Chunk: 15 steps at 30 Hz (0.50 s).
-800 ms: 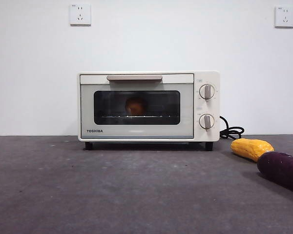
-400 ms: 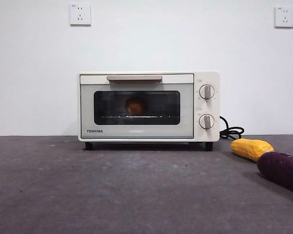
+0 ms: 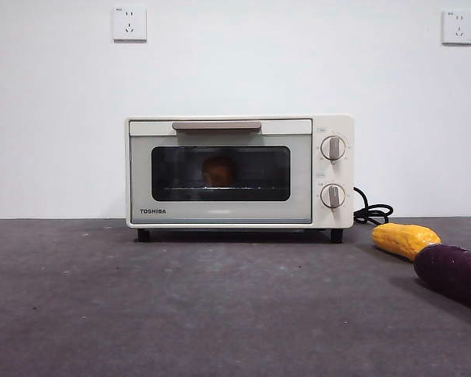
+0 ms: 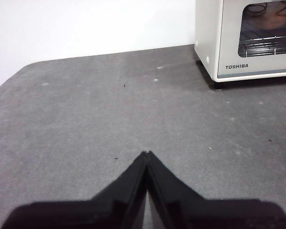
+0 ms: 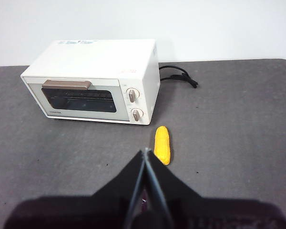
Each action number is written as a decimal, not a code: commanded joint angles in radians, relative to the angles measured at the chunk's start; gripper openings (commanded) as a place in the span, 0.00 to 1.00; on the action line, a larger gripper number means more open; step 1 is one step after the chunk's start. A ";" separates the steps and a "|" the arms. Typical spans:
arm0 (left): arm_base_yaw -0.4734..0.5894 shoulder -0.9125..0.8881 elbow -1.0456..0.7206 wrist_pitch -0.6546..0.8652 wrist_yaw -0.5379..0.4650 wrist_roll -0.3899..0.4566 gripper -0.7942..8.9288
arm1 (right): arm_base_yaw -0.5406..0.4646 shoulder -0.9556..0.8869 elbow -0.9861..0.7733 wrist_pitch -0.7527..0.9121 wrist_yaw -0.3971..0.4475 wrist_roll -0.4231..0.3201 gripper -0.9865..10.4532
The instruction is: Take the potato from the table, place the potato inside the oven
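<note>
I'm seeing the round orange-brown potato (image 3: pixel 219 171) sitting on the wire rack inside the cream-white Toshiba toaster oven (image 3: pixel 239 126), behind its closed dark glass door. I'm holding the left gripper (image 4: pixel 146 153) and right gripper (image 5: pixel 146 150) pinched together, empty, well apart from the oven. I'm judging placement done; nothing remains but parking
</note>
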 commanded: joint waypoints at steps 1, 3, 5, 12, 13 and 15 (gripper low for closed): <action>0.003 -0.001 -0.010 0.008 0.002 0.002 0.08 | 0.001 -0.001 -0.007 -0.020 0.002 0.007 0.09; 0.003 0.002 -0.010 0.008 0.002 0.002 0.08 | 0.001 -0.001 -0.007 -0.020 0.002 0.007 0.09; 0.003 0.003 -0.010 0.008 0.002 0.002 0.08 | 0.001 -0.001 -0.007 -0.020 0.002 0.007 0.09; 0.003 0.005 -0.010 0.008 0.001 0.002 0.08 | 0.001 -0.001 -0.007 -0.020 0.001 0.007 0.09; 0.003 0.005 -0.010 0.008 0.002 0.002 0.08 | 0.001 -0.001 -0.007 -0.020 0.001 0.007 0.09; 0.003 0.005 -0.010 0.008 0.001 0.002 0.08 | 0.001 -0.001 -0.007 -0.020 0.002 0.007 0.09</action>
